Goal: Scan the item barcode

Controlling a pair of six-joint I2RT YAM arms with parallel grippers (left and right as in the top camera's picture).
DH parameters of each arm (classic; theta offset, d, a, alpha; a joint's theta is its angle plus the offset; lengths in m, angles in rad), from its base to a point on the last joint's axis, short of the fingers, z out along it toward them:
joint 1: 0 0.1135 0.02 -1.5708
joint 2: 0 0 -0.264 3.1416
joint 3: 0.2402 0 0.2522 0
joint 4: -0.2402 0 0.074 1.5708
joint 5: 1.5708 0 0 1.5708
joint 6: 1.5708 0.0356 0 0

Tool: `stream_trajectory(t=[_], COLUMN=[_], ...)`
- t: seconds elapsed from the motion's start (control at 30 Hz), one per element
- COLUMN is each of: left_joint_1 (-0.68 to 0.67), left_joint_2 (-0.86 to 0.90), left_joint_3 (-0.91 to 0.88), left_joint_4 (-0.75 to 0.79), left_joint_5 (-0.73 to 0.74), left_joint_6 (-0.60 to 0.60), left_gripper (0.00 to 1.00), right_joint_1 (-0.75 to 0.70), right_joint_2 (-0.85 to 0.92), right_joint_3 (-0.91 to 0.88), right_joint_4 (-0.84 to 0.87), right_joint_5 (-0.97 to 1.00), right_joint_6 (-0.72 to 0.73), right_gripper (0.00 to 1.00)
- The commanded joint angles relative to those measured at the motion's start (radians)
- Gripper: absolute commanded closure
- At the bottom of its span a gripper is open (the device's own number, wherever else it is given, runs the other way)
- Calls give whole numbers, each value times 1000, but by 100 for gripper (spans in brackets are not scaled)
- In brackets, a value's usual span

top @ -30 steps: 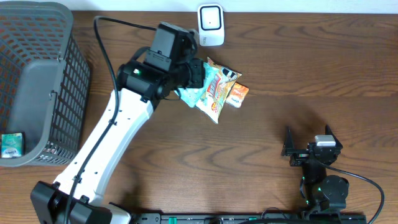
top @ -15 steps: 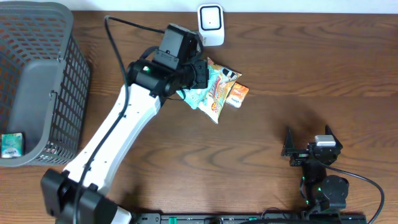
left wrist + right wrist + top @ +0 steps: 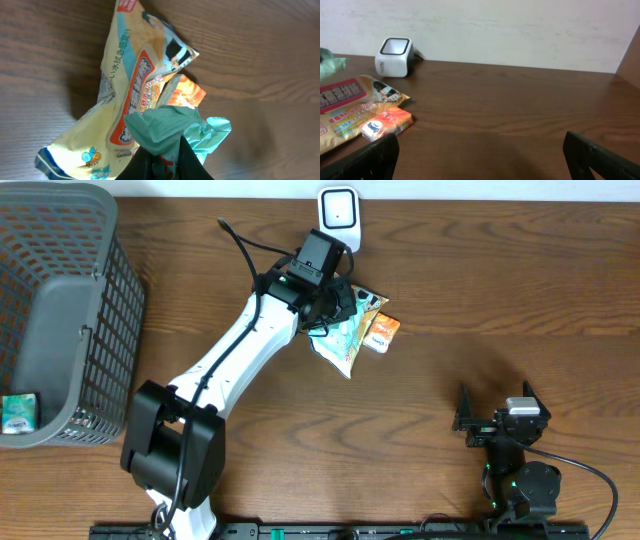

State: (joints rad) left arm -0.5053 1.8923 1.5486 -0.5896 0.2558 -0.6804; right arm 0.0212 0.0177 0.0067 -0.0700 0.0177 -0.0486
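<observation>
My left gripper [image 3: 162, 167] is shut on a crumpled teal packet [image 3: 172, 125], pinched between its dark fingers at the bottom of the left wrist view. From overhead, the left gripper [image 3: 335, 305] hangs just in front of the white barcode scanner [image 3: 339, 220] at the table's back edge, and a bit of the teal packet [image 3: 325, 335] shows beneath it. Any barcode on the packet is hidden. Far off at the front right, my right gripper [image 3: 497, 412] stands open over bare wood, its fingers [image 3: 370, 160] wide apart with nothing between them.
A yellow snack bag [image 3: 350, 345] and a small orange box [image 3: 381, 332] lie on the table under and beside the left gripper. A grey mesh basket [image 3: 60, 310] stands at the far left, with a small teal box [image 3: 18, 413] at its lower corner.
My left arm has swung to the right and down toward the table with the teal packet. The right arm has not moved.
</observation>
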Motion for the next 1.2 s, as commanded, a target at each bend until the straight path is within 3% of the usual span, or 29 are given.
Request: stream_trajectory(t=[0.0,0.23,0.33,0.5,0.67,0.77,0.9,0.93,1.03,1.17], left_joint_1=[-20,-77,-90,-79,-24,34,152,195,356,626], left_joint_2=[45,101,101,69,-122,-278,-478,-520,-609,-626], left_joint_3=[4,4,4,7,16,15,15,15,15,14], left_joint_4=[18,74,92,90,91,80,89,97,94,73], left_joint_5=[-14,-3,-3,-3,-34,-129,-360,-423,-572,-598], left_joint_6=[-81,-80,-72,68,285,386,396,396,396,396], left_gripper=[92,83,64,46,32,24,21,16,13,12], right_joint_1=[9,9,9,9,9,9,9,9,9,9], right_joint_2=[-5,-5,-5,-5,-5,-5,-5,-5,-5,-5], right_joint_3=[-1,-2,-2,-2,-1,-1,-2,-2,-1,-2], right_joint_4=[-3,-3,-3,-3,-3,-3,-3,-3,-3,-3], right_joint_5=[-2,-2,-2,-2,-2,-2,-2,-2,-2,-2], right_joint_6=[-8,-8,-8,-8,-8,-8,-8,-8,-8,-8], right_gripper=[1,1,1,1,1,1,1,1,1,1])
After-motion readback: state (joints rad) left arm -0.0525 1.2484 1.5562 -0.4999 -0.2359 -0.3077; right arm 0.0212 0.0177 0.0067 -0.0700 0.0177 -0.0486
